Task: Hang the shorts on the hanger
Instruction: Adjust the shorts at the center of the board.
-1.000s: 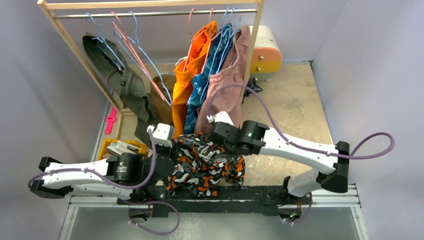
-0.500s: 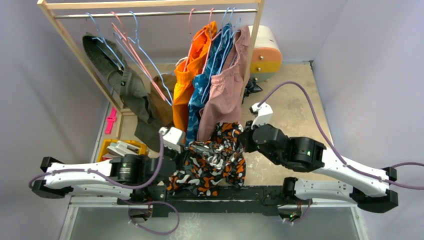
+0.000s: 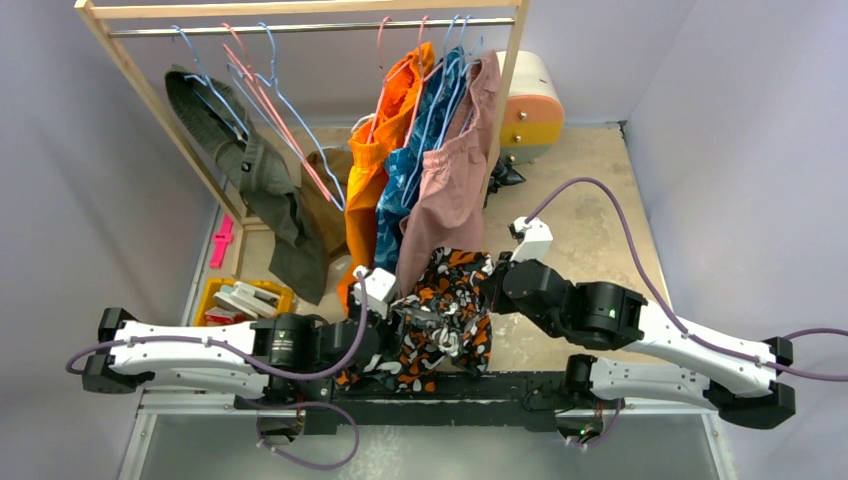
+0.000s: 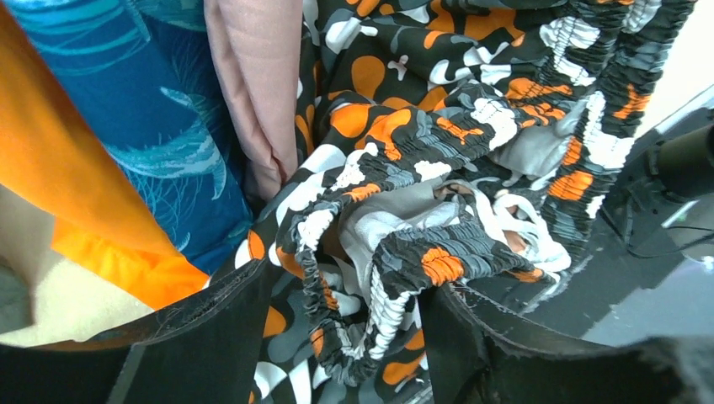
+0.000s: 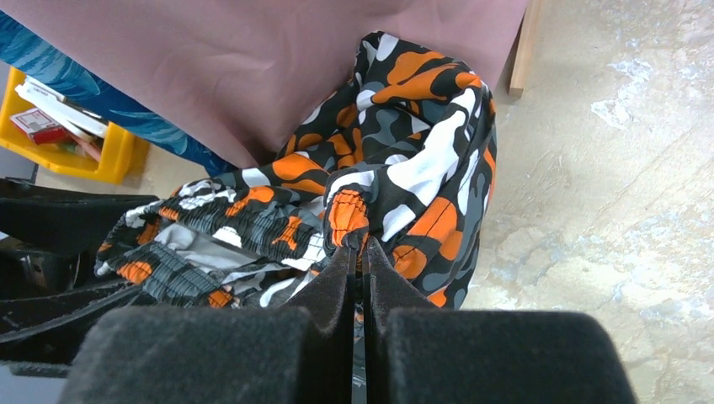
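**1 pair of camouflage shorts hangs between 2 robot arms, in front of a crowded clothes rail**

The shorts (image 3: 440, 310) sag in a crumpled bundle, elastic waistband uppermost, their long axis running from the right pincer (image 5: 358, 252) down toward the arms' bases. That pincer is clamped on an orange fold of the waistband. The left pincer (image 4: 345, 290) stands wide, with gathered waistband lying loose between its 2 fingers. Directly behind, touching the bundle, hang 3 garments: dusty-pink shorts (image 3: 450, 190), a blue patterned piece (image 3: 405, 185) and orange shorts (image 3: 375, 150). They block the way to the wooden-framed rail (image 3: 300, 27). A bare light-blue hanger (image 3: 296, 122) slants from the rail well to the left, beside an olive garment (image 3: 255, 175). 1 yellow bin (image 3: 215, 292) sits on the tabletop (image 3: 590, 210).
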Robot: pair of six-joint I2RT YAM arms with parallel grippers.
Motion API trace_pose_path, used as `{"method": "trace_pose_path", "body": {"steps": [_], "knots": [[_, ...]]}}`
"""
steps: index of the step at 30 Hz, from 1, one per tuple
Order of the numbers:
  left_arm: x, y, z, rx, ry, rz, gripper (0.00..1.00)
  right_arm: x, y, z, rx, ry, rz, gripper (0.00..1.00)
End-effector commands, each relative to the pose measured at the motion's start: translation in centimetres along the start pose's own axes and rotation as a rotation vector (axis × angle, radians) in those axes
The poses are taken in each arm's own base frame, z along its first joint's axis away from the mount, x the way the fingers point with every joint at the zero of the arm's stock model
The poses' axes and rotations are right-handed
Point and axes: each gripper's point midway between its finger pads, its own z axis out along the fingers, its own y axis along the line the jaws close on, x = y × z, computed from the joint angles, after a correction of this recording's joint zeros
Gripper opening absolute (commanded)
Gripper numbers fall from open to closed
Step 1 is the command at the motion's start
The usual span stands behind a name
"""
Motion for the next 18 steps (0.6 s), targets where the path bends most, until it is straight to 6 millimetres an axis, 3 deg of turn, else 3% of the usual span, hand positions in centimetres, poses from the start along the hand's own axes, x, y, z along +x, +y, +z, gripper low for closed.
{"method": "trace_pose_path", "body": {"steps": [1, 7, 12, 18], "knots": [[-2.6, -1.4, -2.2, 0.099, -0.025, -0.152, 0.65, -0.3, -0.6, -0.2, 0.022, -0.024, 0.021, 0.00], [-4.9, -1.9, -4.8, 0.198, -0.049, -0.283, 0.72, -0.1, -0.9, -0.1, 0.025, -0.026, 0.015, 0.00], [-6.1, -1.5, -4.9, 0.152, -0.070, -0.368, 0.74, 0.0, -0.7, 0.1, 0.022, -0.026, 0.011, 0.00], [-3.0, -0.3, -3.0, -0.039, 0.021, -0.447, 0.71, 0.1, -0.3, 0.4, 0.017, -0.020, 0.010, 0.00]]}}
